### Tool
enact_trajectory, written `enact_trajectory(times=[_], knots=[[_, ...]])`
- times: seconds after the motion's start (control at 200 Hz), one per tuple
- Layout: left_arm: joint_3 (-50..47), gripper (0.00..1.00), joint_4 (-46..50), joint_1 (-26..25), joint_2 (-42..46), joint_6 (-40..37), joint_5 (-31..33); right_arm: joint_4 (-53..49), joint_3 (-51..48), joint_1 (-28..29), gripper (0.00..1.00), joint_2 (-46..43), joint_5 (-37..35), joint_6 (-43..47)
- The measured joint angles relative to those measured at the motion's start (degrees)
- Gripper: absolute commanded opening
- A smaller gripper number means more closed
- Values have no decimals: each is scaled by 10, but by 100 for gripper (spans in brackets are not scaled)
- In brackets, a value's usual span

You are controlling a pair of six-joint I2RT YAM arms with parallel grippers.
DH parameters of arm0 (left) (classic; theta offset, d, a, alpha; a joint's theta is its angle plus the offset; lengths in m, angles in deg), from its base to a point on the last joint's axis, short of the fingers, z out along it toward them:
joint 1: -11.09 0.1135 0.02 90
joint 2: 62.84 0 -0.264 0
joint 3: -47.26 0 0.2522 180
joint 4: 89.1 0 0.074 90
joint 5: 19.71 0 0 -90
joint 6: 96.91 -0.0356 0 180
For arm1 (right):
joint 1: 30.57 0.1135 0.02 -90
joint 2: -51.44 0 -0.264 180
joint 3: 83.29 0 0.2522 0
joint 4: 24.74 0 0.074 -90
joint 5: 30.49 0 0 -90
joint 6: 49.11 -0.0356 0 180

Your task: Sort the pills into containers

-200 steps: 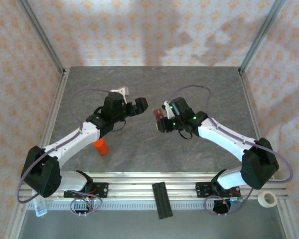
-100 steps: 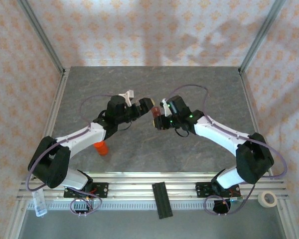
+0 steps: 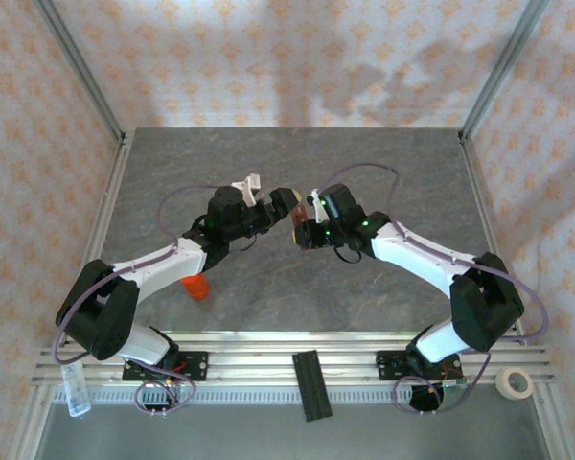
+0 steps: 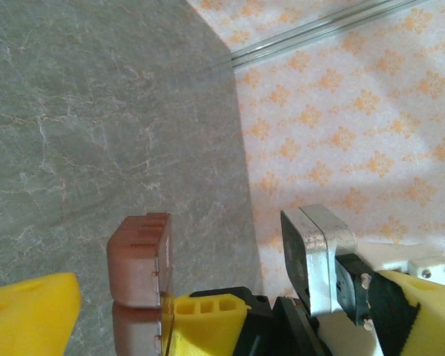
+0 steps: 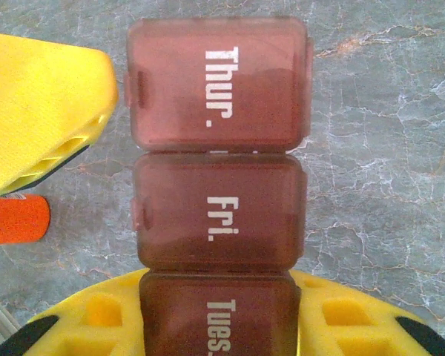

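The grey stone-pattern table [image 3: 297, 297] was the largest item. The left arm [image 3: 153, 261] reached in from 7 o'clock and the right arm [image 3: 426, 259] from 5 o'clock. Their wrists met just to the 12 o'clock side of the table's centre.

The left gripper [image 3: 282, 202] stood with its jaws spread wide and nothing clamped between them. The right gripper [image 3: 307, 233] had its jaws closed on the containers [image 3: 299, 221], a reddish-brown strip held off the table at that meeting point.

In the right wrist view the yellow fingers gripped the strip at the compartment marked "Tues." Those marked "Fri." and "Thur." projected beyond the fingers toward 12 o'clock. One yellow finger of the left gripper lay just beside the "Thur." compartment at its 9 o'clock; whether it touched could not be told. In the left wrist view the strip's free end sat within the open jaws.

The black ribbed bar [image 3: 311, 385] lay across the front rail [image 3: 268, 347] at 6 o'clock. A tape roll [image 3: 514, 383] sat at 4 o'clock. An orange bottle [image 3: 195, 285] lay on the table at 8 o'clock.
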Motion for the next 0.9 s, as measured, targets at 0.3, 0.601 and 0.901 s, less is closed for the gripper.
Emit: enact_trajectory(times=[0.3,0.601,0.901], knots=[[2,100,-8,-4,-9,1,0,2,0,0,27,7,3,-4],[13,100,-16,-15,-19,7,-1,4,0,0,27,7,4,-5],[27,100,-18,-19,-34,9,-1,4,0,-3,27,10,4,-9]])
